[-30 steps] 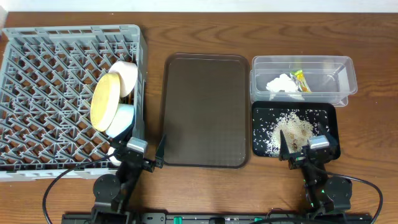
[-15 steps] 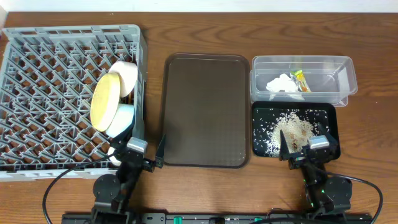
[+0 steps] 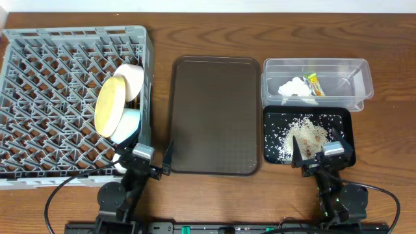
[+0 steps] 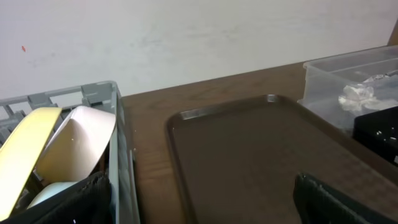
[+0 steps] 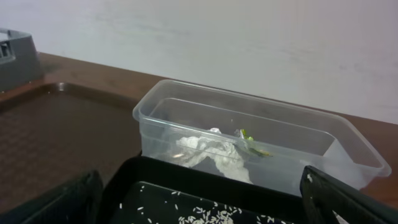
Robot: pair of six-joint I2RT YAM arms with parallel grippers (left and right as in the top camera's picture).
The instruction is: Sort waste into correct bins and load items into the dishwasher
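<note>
The grey dish rack (image 3: 58,97) holds a pale yellow plate (image 3: 109,104), a white bowl (image 3: 131,78) and a light blue bowl (image 3: 127,125), all on edge by its right wall. They also show in the left wrist view: plate (image 4: 25,155), white bowl (image 4: 78,146). The clear tub (image 3: 344,81) holds the white tissue (image 3: 294,88) and the snack wrapper (image 3: 315,84). The black tray (image 3: 341,123) holds rice scraps (image 3: 305,136). My left gripper (image 3: 144,162) is open and empty by the rack's front right corner. My right gripper (image 3: 323,156) is open and empty over the black tray's front edge. No chopsticks are visible.
The dark brown serving tray (image 3: 214,114) lies bare between the rack and the bins; it also shows in the left wrist view (image 4: 261,155). In the right wrist view the tub (image 5: 205,93), the tissue (image 5: 211,149) and the black tray's rim (image 5: 186,171) are close ahead.
</note>
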